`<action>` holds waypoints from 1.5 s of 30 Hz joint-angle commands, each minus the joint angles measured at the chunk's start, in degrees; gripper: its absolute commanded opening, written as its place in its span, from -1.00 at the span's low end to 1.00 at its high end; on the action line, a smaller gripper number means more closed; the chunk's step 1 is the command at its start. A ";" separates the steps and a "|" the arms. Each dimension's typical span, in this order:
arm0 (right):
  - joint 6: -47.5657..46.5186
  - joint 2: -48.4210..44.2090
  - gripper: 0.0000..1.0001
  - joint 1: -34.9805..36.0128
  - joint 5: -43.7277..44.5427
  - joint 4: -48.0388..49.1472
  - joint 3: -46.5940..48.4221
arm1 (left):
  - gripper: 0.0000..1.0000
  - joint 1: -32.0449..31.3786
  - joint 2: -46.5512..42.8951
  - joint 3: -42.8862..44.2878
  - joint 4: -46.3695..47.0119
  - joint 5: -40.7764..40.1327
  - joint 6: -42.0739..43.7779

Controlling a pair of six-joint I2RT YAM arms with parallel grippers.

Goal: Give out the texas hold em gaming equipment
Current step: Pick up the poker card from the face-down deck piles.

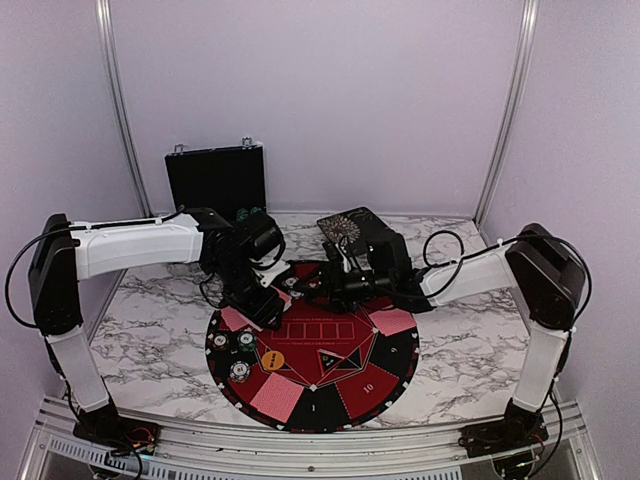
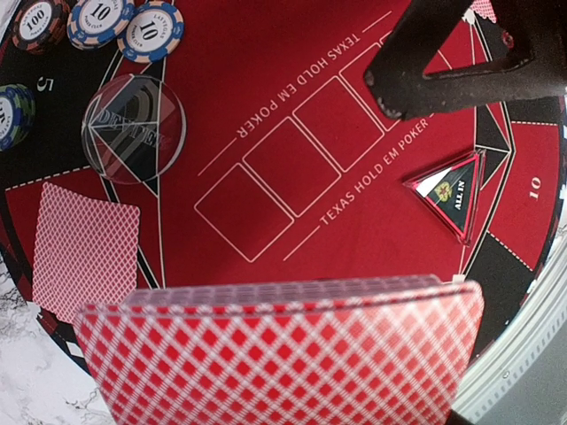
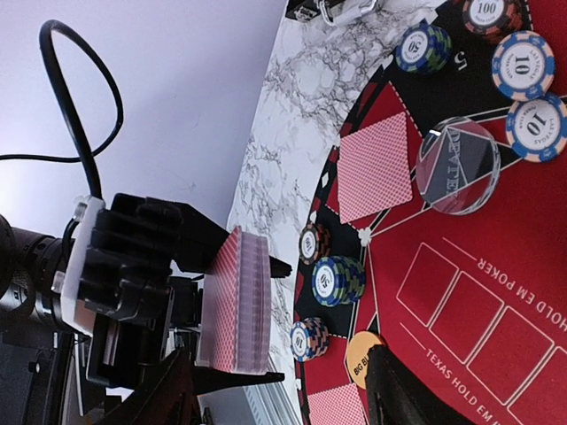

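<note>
My left gripper (image 1: 262,302) is shut on a deck of red-backed playing cards (image 2: 283,354), held above the left part of the round mat (image 1: 312,395). From the right wrist the same deck (image 3: 232,310) stands on edge between the left fingers. My right gripper (image 3: 279,376) is open and empty, just right of the deck over the mat's middle (image 1: 335,285). Single face-down cards (image 1: 237,318) (image 1: 392,320) (image 1: 275,398) lie on the mat's outer sectors. Poker chip stacks (image 3: 337,279) (image 3: 310,339), an orange disc (image 3: 363,354) and a clear dealer disc (image 2: 133,128) sit on the mat's left side.
A black hinged case (image 1: 215,180) stands open at the back left, with green chips (image 1: 250,213) beside it. A dark patterned box (image 1: 350,225) lies behind the right gripper. A triangular all-in marker (image 2: 452,190) rests on the mat. The marble table (image 1: 470,350) surrounds the mat.
</note>
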 commanded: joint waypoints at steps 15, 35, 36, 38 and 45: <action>1.91 3.24 0.26 2.44 -1.58 3.19 4.81 | -0.22 -1.07 1.17 3.17 -0.99 0.35 0.39; 4.56 7.70 0.10 3.95 -2.88 6.79 6.52 | -0.22 -1.41 -0.51 3.08 -0.99 0.95 0.76; 4.43 7.74 0.06 3.90 -2.72 6.67 6.43 | -0.22 -1.40 -0.62 3.06 -0.99 0.76 0.79; 4.02 7.52 0.01 3.66 -2.23 5.85 6.12 | -0.22 -1.37 -0.95 2.98 -0.99 0.48 1.04; 2.62 5.72 -0.10 2.50 -0.85 4.27 4.62 | -0.22 -1.41 -1.50 2.67 -1.04 0.05 1.55</action>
